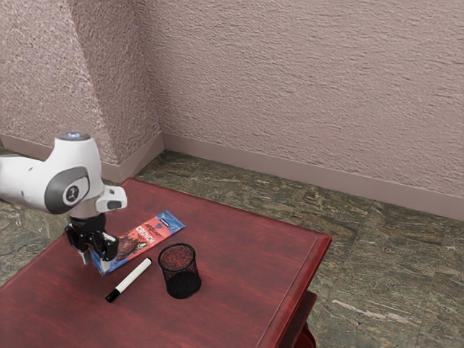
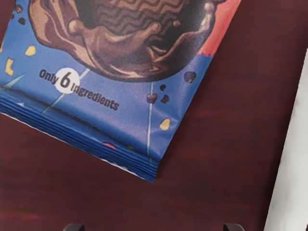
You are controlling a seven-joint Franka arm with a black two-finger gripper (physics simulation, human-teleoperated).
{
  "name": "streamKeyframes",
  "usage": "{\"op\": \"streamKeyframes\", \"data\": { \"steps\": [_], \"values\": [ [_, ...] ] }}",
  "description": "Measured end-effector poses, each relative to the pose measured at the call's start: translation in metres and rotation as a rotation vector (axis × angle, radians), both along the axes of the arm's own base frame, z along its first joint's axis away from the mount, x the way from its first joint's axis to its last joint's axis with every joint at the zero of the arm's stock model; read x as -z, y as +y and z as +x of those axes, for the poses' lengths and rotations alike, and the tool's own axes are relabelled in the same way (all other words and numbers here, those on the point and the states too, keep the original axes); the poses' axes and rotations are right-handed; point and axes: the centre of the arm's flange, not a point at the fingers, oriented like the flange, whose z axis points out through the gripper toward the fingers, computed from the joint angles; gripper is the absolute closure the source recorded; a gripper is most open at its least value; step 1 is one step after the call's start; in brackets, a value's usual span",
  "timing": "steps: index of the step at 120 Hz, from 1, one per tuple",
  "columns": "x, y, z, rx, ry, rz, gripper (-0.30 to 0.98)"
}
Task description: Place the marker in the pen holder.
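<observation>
My gripper (image 1: 96,261) is above the near end of the snack packet, its two fingers apart with nothing between them. In the wrist view the tips of the gripper (image 2: 154,228) stand wide apart. A white marker (image 1: 133,277) with black ends lies on the table in the exterior view, just to the right of the gripper. The white body of the marker (image 2: 292,168) runs along one side of the wrist view. The black mesh pen holder (image 1: 180,272) stands upright beside the marker, not touching it.
A blue and red chocolate packet (image 1: 142,240) lies flat beside the marker; the packet (image 2: 139,103) is large in the wrist view. The dark red table (image 1: 239,250) ends at an edge beyond the pen holder, toward the exterior view's right.
</observation>
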Motion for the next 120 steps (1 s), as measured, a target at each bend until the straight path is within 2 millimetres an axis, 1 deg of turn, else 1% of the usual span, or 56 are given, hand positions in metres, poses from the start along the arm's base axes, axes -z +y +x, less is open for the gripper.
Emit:
{"op": "streamKeyframes", "data": {
  "steps": [6,10,23,30,35,57,66,96,120],
  "values": [
    [-0.012,-0.007,0.003,0.015,-0.035,-0.006,0.35],
    [-0.014,-0.015,0.002,0.028,-0.045,-0.014,0.35],
    [-0.011,-0.06,0.0,0.085,-0.045,-0.052,0.34],
    [-0.006,-0.073,-0.004,0.092,-0.037,-0.067,0.34],
    [-0.004,-0.074,-0.006,0.084,-0.033,-0.073,0.33],
    [0.001,-0.067,-0.008,0.043,-0.029,-0.083,0.33],
    [0.011,-0.068,-0.009,0.04,-0.012,-0.08,0.33],
    [0.034,-0.076,-0.01,0.055,0.014,-0.068,0.32],
    [0.037,-0.084,-0.013,0.077,0.005,-0.068,0.33]
  ]
}}
